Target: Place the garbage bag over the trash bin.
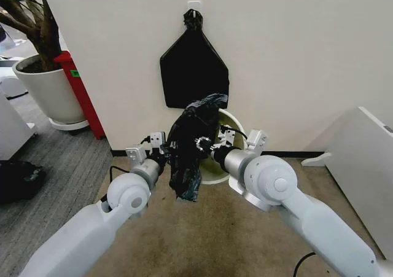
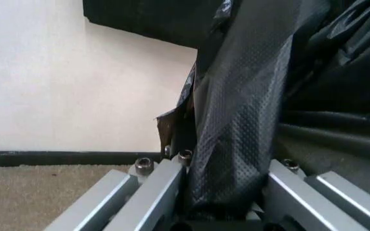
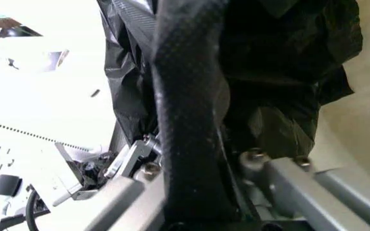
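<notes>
While both pincers pinched the bag between them, it hung bunched in the air just in front of the bin. The left pincer [image 1: 161, 147] was pressed together on a fold of the bag [image 1: 190, 148] from the robot's left, and the right pincer [image 1: 212, 147] was clamped on another fold from the right, the two near each other at about the same height. Above them a crumpled crest of plastic rose; below, a loose tail drooped toward the carpet [image 1: 245, 234]. The bin [image 1: 227, 145] stood upright behind the bag near the wall, its open mouth facing up, only part of its rim visible.

By my judgement the task was at an early-to-middle stage: the bag was lifted and gripped on two sides, but its mouth was not spread and no part of it lay over the rim. Opening it and drawing it over the bin remained.

From the head, the bag, bin and both arms appeared together, as did the flat black bundle [image 1: 193, 68] hanging on the wall above. Each wrist view gave what that one could not: the textured film running down between the metal fingers [image 2: 159, 192], confirming the grip.
</notes>
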Controlling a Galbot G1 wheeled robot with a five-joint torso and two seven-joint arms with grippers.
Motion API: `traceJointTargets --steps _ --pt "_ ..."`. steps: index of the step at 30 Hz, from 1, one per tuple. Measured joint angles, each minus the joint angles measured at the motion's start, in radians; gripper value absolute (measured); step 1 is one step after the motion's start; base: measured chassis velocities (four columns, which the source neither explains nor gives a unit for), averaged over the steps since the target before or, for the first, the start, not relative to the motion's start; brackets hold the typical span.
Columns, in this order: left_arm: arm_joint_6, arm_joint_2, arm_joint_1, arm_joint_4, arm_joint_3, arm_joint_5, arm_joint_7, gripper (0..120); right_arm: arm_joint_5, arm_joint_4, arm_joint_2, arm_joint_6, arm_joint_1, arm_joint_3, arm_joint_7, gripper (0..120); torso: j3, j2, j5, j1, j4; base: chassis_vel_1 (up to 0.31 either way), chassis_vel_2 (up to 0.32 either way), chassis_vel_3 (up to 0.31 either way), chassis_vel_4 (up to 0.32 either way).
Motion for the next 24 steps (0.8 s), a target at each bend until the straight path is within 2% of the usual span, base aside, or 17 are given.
traceJointTargets --steps 9,15,20,24 --pt "0.002 -0.003 -0.005 0.005 0.004 0.000 -0.001 0 -0.019 -0.003 -0.002 0.000 -0.001 -0.005 -0.014 0 0.000 0.000 0.0000 0.000 0.0001 0.000 0.000 0.000 0.000" --pt "0.003 -0.005 -0.005 0.010 0.005 0.001 -0.005 0 -0.104 0.004 -0.030 -0.061 -0.007 -0.033 -0.026 0 0.000 0.000 0.0001 0.000 0.0000 0.000 0.000 0.000 0.000" --pt "0.003 -0.014 -0.008 0.015 0.007 0.004 -0.006 0 -0.107 0.030 -0.057 -0.146 0.003 -0.042 0.076 0 0.000 0.000 0.0001 0.000 0.0000 0.000 0.000 0.000 0.000" --pt "0.003 -0.019 -0.011 0.018 0.010 0.005 -0.006 0 -0.106 0.040 -0.066 -0.175 0.018 -0.045 0.128 0 0.000 0.000 0.0001 0.000 0.0000 0.000 0.000 0.000 0.000"
